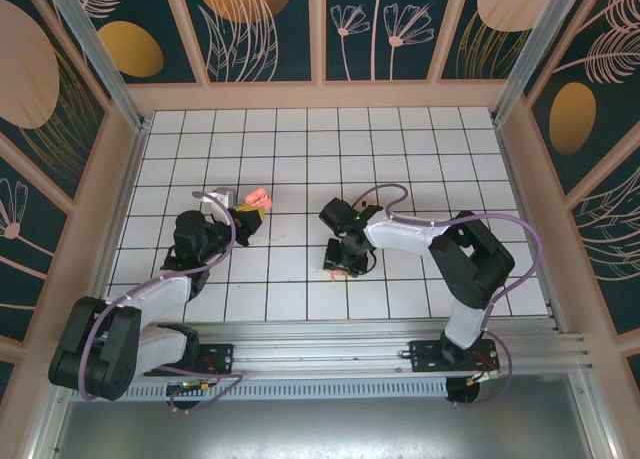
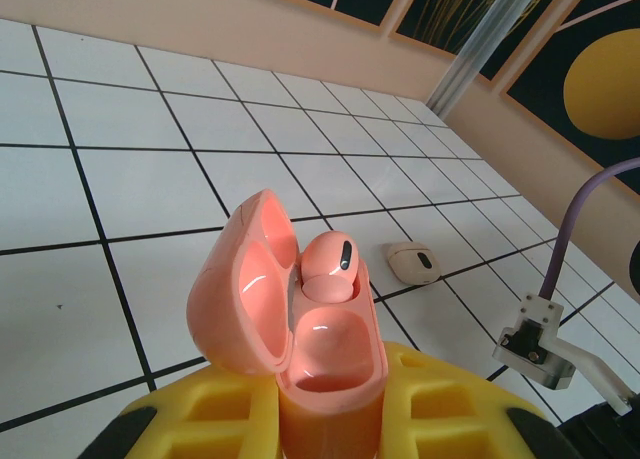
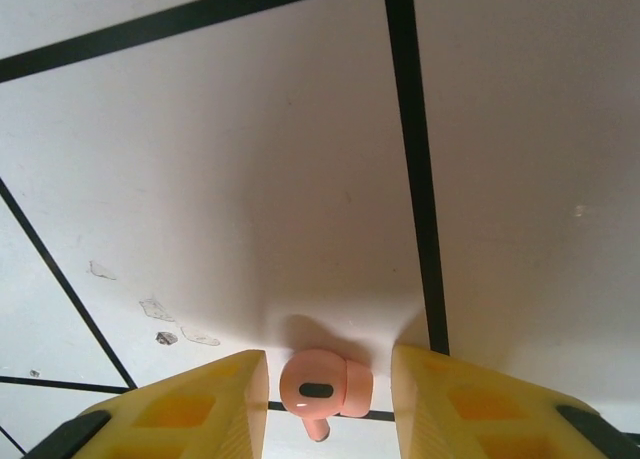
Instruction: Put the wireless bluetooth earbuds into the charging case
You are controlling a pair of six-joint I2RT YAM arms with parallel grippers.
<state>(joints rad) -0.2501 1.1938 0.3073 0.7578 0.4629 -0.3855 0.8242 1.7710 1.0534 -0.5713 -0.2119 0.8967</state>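
A glossy peach-pink charging case (image 2: 325, 369) stood upright, clamped in the left gripper (image 2: 325, 424), above the white tiled floor. Its lid (image 2: 245, 289) was swung open to the left. One earbud (image 2: 328, 266), the same peach colour with a small dark oval mark, sat in the far well, while the near well was empty. The other earbud (image 3: 322, 384) lay on a white tile (image 3: 250, 179), stem pointing down, between the parted fingers of the right gripper (image 3: 330, 384), touching neither.
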